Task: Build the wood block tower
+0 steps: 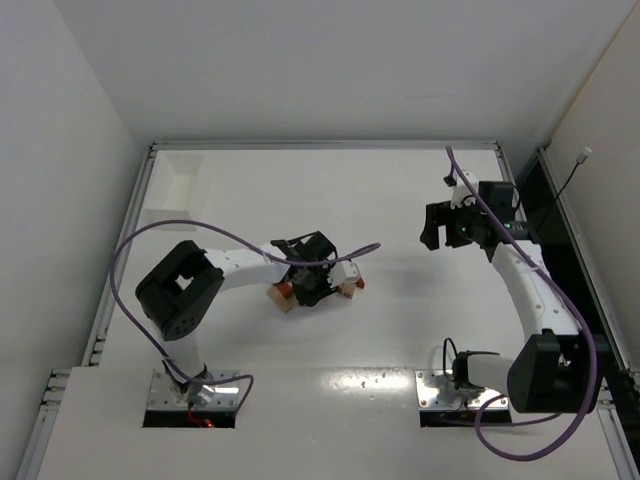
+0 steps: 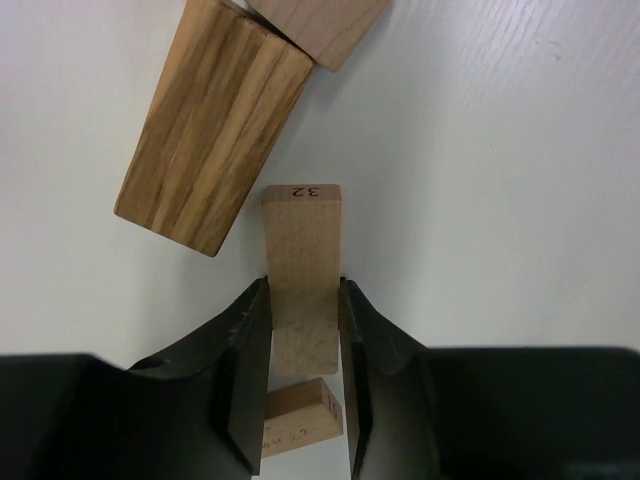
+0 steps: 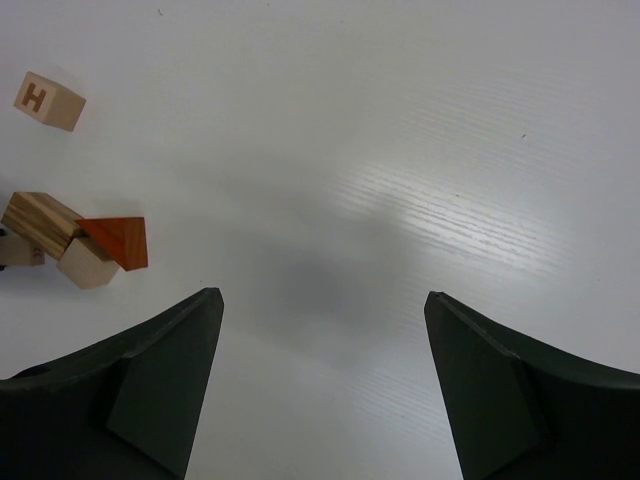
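The wood blocks lie loose on the white table, and no stacked wood block tower shows in any view. My left gripper (image 2: 303,283) is shut on a pale tan block marked 32 (image 2: 302,225), with both fingers against its sides. A striped brown block (image 2: 210,125) lies just ahead to the left, touching another pale block (image 2: 322,25). A small pale block (image 2: 295,418) lies under the jaws. From above, the left gripper (image 1: 312,283) sits among the blocks (image 1: 283,296). My right gripper (image 3: 321,294) is open over bare table, far to the right (image 1: 437,228).
The right wrist view shows a pale cube with the letter H (image 3: 50,100) and a cluster of a striped block (image 3: 40,222), a reddish-brown wedge (image 3: 120,242) and a pale cube (image 3: 88,265). A raised rim (image 1: 150,200) borders the table.
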{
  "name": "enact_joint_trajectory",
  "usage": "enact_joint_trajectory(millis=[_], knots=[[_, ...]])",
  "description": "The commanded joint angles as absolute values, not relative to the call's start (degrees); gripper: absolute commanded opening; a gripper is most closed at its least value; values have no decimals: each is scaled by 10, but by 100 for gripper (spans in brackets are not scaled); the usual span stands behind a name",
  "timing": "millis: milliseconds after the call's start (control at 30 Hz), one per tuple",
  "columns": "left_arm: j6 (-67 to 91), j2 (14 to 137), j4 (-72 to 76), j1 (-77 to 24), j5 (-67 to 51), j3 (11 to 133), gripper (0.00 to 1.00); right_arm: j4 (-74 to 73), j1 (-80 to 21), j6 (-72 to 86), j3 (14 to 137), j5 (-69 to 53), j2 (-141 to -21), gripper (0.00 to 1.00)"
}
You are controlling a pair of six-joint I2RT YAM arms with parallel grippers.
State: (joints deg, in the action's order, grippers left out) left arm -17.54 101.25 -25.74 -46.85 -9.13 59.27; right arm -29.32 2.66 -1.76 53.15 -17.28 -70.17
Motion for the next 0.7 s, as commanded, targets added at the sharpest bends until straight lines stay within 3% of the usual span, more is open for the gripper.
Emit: enact_joint_trajectory(millis=[0, 300, 533, 667], knots=[[-177, 1027, -268, -475, -111, 604, 0, -287, 37, -22, 529, -192, -688, 79], [-75, 839, -311, -380, -91, 604, 0, -286, -42, -70, 555, -352, -706, 72], [-17, 775, -367, -274, -33, 634, 0, -347, -222, -171, 671, -380, -829, 68], [19, 770, -361, -194, -18, 652, 0, -383, -341, -207, 740, -424, -918, 57]])
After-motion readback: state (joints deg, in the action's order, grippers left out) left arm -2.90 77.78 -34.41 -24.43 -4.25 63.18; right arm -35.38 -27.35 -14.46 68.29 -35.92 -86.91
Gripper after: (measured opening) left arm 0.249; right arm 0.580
